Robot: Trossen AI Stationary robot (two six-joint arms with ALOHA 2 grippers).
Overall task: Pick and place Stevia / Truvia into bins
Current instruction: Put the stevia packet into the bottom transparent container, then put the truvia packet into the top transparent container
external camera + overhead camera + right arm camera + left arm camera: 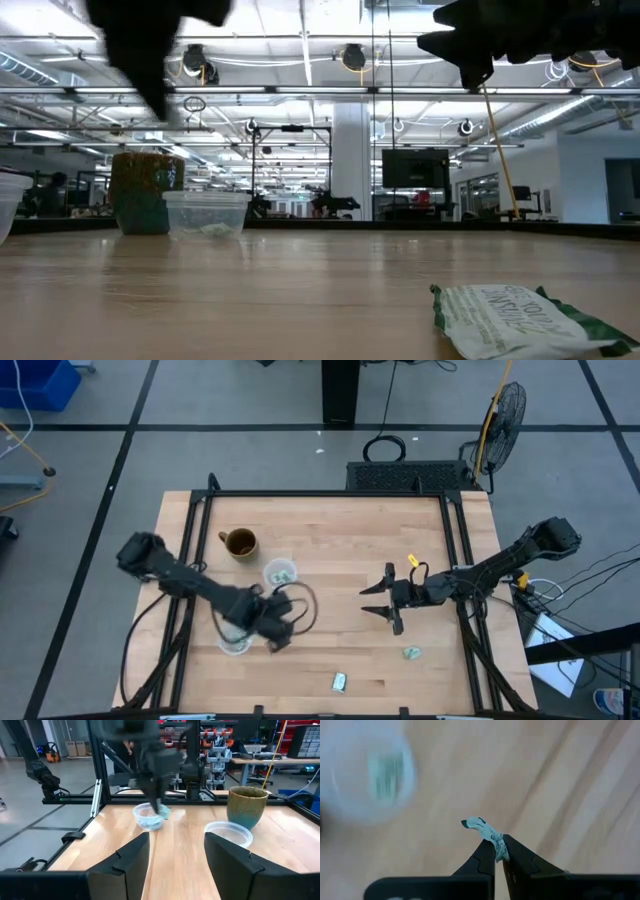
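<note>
My left gripper [277, 628] hangs above the table near its front left, shut on one pale green and white sachet [479, 826], beside a clear cup [235, 643]. The right wrist view shows the sachet [164, 811] just over that cup [149, 817]. In the left wrist view the cup [367, 772] has a green sachet in it. A second clear cup [280, 572] with sachets inside stands farther back. Two loose sachets [412, 652] [340, 681] lie flat near the front edge. My right gripper [385, 603] hovers open at centre right, touching nothing. My left gripper pinches the crumpled sachet by one end [499, 849] between its two fingertips. It comes from above, pointing down. The rest of the sachet sticks out past the tips, lifted clear of the table.
A brown mug [240, 543] stands behind the second cup [227, 832], toward the far left. In the low view one sachet [520, 320] lies close to the front edge. Bare wood shows between the two grippers and across the far half of the table.
</note>
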